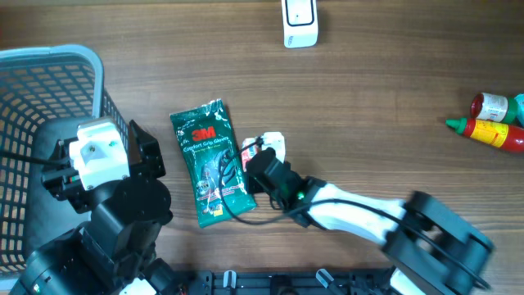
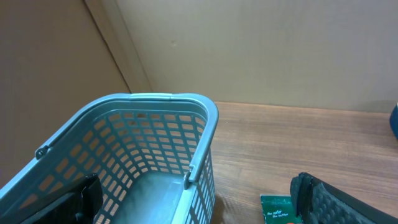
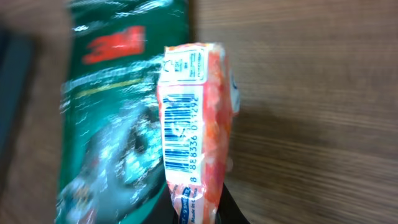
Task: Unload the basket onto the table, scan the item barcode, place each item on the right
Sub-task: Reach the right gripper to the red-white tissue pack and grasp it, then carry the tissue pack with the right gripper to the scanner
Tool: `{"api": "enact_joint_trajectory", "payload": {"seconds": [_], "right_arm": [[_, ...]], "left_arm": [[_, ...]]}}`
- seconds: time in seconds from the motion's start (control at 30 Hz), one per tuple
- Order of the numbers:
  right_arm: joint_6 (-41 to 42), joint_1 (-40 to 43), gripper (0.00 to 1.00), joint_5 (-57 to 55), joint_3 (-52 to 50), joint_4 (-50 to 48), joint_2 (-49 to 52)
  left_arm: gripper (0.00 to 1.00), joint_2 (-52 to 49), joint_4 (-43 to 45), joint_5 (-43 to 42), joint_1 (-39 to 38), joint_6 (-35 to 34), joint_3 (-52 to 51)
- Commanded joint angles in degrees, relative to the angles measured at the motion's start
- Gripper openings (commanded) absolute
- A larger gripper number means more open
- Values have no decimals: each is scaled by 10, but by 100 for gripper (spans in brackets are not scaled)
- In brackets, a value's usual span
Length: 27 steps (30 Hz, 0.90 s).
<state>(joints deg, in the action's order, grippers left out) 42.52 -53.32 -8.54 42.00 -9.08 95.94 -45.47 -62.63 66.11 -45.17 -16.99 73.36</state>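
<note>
On the table [image 1: 368, 90], the basket [image 1: 49, 82] sits at the far left, with the pack of gloves [image 1: 209, 160] lying flat to its right. A small packet [image 1: 273, 146] is just beside the gloves' right edge. The scanner [image 1: 300, 23] stands well behind them, and two bottles [image 1: 495, 131] lie side by side at the far right.

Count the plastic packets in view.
2. The green 3M packet lies flat mid-table; the orange barcoded packet is pinched in the right gripper beside it. More may hide behind the arms.

Overhead straight down; right wrist view close, left looking across the table; all share green packet [image 1: 209, 160].
</note>
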Motion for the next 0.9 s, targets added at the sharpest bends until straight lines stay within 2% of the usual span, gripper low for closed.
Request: {"api": "enact_joint_trajectory", "payload": {"seconds": [0.0, 0.07, 0.13, 0.3, 0.37, 0.5, 0.6, 0.67, 0.7, 0.73, 0.8, 0.87], "right_arm": [[-278, -2, 5, 97, 1, 76, -119], [-439, -2, 4, 175, 1, 214, -263], [-489, -2, 4, 173, 1, 281, -340], [-485, -2, 5, 163, 1, 416, -601], [-485, -2, 4, 161, 1, 447, -630], [-478, -2, 4, 161, 1, 443, -608], [-328, 11, 4, 141, 1, 393, -544], [-194, 66, 5, 154, 1, 337, -450], [-157, 90, 4, 180, 1, 314, -420], [-111, 125, 4, 238, 1, 269, -388], [57, 250, 4, 454, 1, 116, -292], [195, 341, 5, 572, 1, -7, -211]], "left_arm": [[100, 2, 2, -1, 0, 3, 0], [100, 2, 2, -1, 0, 3, 0], [100, 2, 2, -1, 0, 3, 0], [100, 2, 2, -1, 0, 3, 0], [100, 2, 2, -1, 0, 3, 0], [100, 2, 2, -1, 0, 3, 0], [100, 2, 2, -1, 0, 3, 0], [99, 2, 2, -1, 0, 3, 0], [100, 2, 2, -1, 0, 3, 0], [100, 2, 2, -1, 0, 3, 0], [100, 2, 2, -1, 0, 3, 0], [100, 2, 2, -1, 0, 3, 0]]}}
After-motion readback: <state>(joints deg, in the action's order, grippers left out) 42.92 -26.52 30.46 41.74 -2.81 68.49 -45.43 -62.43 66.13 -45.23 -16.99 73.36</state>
